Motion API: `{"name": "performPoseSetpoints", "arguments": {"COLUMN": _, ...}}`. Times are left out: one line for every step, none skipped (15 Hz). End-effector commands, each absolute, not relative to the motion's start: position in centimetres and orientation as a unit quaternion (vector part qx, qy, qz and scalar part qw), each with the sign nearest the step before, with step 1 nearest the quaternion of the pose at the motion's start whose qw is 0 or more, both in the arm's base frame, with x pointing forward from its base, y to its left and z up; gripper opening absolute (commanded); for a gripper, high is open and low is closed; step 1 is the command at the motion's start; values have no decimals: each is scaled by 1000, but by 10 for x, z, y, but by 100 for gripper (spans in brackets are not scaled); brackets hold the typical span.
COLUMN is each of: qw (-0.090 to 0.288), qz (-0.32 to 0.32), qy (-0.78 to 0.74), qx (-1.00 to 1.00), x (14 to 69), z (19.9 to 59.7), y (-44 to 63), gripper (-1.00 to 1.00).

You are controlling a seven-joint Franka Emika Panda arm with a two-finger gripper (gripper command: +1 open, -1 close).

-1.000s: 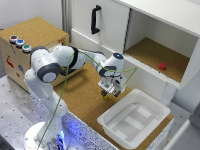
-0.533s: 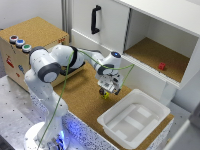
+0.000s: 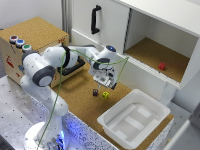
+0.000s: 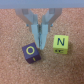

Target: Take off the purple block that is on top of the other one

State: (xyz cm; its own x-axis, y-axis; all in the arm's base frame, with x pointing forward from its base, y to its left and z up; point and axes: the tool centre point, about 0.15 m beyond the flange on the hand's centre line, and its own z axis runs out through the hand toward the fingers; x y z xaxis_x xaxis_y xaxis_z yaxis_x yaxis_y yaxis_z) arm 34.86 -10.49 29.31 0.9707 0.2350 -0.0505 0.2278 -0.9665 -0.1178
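Two cubes lie side by side on the desk [image 3: 75,95].
The purple block [image 3: 95,92] sits beside the other one [image 3: 105,94]; the end effector [image 4: 40,31] has risen since, seemingly shut and empty, at twelve o'clock of them.

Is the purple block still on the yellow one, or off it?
Off. The purple block sits on the cork beside the yellow cube, apart; the gripper is shut above them.

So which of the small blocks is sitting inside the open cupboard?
The red block. The purple block and yellow block lie on the cork surface below the gripper.
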Motion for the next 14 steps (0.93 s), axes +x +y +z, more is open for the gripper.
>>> {"name": "performPoseSetpoints", "arguments": {"qw": 64, "qz": -13, "qy": -129, "qx": -990, "x": 355, "z": 297, "y": -136, "gripper": 100}}
{"name": "performPoseSetpoints", "arguments": {"qw": 66, "qz": -19, "qy": -131, "qx": -989, "x": 357, "z": 301, "y": -139, "gripper": 100}}
{"name": "performPoseSetpoints", "arguments": {"qw": 67, "qz": -25, "qy": -136, "qx": -988, "x": 359, "z": 306, "y": -143, "gripper": 100}}
{"name": "performPoseSetpoints", "arguments": {"qw": 66, "qz": -30, "qy": -144, "qx": -987, "x": 360, "z": 311, "y": -144, "gripper": 100}}
{"name": "performPoseSetpoints", "arguments": {"qw": 68, "qz": -37, "qy": -151, "qx": -986, "x": 361, "z": 317, "y": -146, "gripper": 100}}
{"name": "performPoseSetpoints", "arguments": {"qw": 71, "qz": -37, "qy": -157, "qx": -984, "x": 362, "z": 322, "y": -146, "gripper": 100}}
{"name": "performPoseSetpoints", "arguments": {"qw": 73, "qz": -41, "qy": -159, "qx": -984, "x": 362, "z": 326, "y": -146, "gripper": 100}}
{"name": "performPoseSetpoints", "arguments": {"qw": 73, "qz": -41, "qy": -159, "qx": -984, "x": 362, "z": 326, "y": -146, "gripper": 100}}
{"name": "performPoseSetpoints", "arguments": {"qw": 73, "qz": -41, "qy": -159, "qx": -984, "x": 362, "z": 326, "y": -146, "gripper": 100}}
{"name": "performPoseSetpoints", "arguments": {"qw": 73, "qz": -41, "qy": -159, "qx": -984, "x": 362, "z": 326, "y": -146, "gripper": 100}}
{"name": "performPoseSetpoints", "arguments": {"qw": 73, "qz": -41, "qy": -159, "qx": -984, "x": 362, "z": 326, "y": -146, "gripper": 100}}
{"name": "performPoseSetpoints", "arguments": {"qw": 73, "qz": -41, "qy": -159, "qx": -984, "x": 362, "z": 326, "y": -146, "gripper": 100}}
{"name": "performPoseSetpoints", "arguments": {"qw": 73, "qz": -41, "qy": -159, "qx": -984, "x": 362, "z": 326, "y": -146, "gripper": 100}}
{"name": "performPoseSetpoints", "arguments": {"qw": 73, "qz": -41, "qy": -159, "qx": -984, "x": 362, "z": 326, "y": -146, "gripper": 100}}
